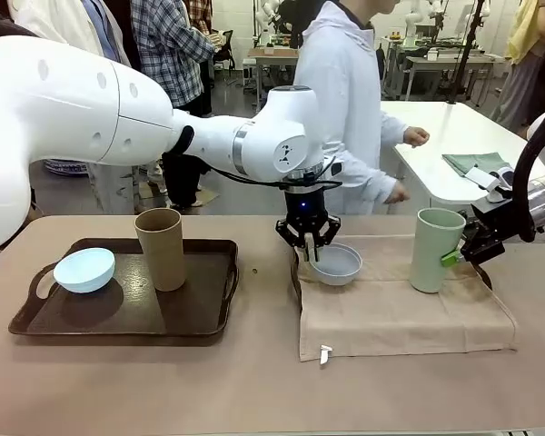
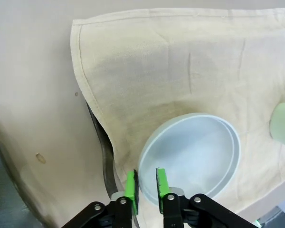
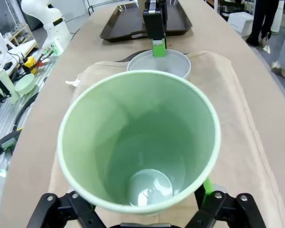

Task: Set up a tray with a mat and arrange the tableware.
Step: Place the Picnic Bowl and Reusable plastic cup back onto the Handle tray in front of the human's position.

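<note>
A beige mat [image 1: 400, 313] lies over a dark tray, whose rim [image 1: 296, 286] peeks out at the mat's left edge. On the mat sits the greyish white bowl [image 1: 336, 263] [image 2: 194, 156]. My left gripper [image 1: 307, 240] [image 2: 146, 186] comes down from above with its green pads close together on either side of the bowl's near rim. At the right of the mat the pale green cup [image 1: 436, 250] [image 3: 142, 137] stands upright. My right gripper [image 1: 454, 257] has its jaws wide around the cup's middle. Whether they press on it is hidden by the cup's rim.
A second dark tray [image 1: 209, 318] at the left holds a pale blue bowl [image 1: 84, 270] and a tan brown cup [image 1: 161, 248]. A person in white [image 1: 345, 100] stands at the far side, one hand [image 1: 398, 193] low near the table. The table's front strip is bare.
</note>
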Tool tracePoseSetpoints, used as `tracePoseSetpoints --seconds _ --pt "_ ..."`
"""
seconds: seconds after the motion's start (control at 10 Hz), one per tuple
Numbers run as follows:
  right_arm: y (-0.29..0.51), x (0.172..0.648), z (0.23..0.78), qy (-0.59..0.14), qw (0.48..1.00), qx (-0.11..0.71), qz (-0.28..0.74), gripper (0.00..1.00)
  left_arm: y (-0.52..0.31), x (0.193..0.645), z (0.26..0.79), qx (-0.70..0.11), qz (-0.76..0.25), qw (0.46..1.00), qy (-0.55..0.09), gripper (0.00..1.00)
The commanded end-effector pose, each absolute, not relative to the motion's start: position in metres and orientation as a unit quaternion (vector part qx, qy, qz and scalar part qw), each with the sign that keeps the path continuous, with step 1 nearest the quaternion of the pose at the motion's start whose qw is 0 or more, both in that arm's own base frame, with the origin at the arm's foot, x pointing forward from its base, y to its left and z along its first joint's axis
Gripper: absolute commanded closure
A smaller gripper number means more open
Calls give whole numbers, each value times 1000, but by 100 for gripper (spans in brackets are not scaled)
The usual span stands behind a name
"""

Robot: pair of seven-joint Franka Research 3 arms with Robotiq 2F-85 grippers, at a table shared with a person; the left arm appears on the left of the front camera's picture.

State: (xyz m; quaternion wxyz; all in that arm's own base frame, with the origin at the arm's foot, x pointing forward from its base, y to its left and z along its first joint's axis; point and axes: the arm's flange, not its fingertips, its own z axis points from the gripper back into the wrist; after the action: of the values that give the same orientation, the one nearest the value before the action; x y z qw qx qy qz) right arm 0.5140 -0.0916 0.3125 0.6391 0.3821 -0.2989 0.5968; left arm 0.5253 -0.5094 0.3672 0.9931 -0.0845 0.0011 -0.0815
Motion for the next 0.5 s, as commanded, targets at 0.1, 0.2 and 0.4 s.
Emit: tracePoseSetpoints --seconds 0.1,0.2,0.4 --pt "-91 514 322 -282 656 355 604 0 -509 520 377 -87 -93 992 24 0" --pt "-93 512 331 -264 666 343 608 0 -507 515 386 -81 -90 992 24 0" --pt "-105 502 352 -236 683 313 616 0 -499 505 407 -81 -96 992 18 37"
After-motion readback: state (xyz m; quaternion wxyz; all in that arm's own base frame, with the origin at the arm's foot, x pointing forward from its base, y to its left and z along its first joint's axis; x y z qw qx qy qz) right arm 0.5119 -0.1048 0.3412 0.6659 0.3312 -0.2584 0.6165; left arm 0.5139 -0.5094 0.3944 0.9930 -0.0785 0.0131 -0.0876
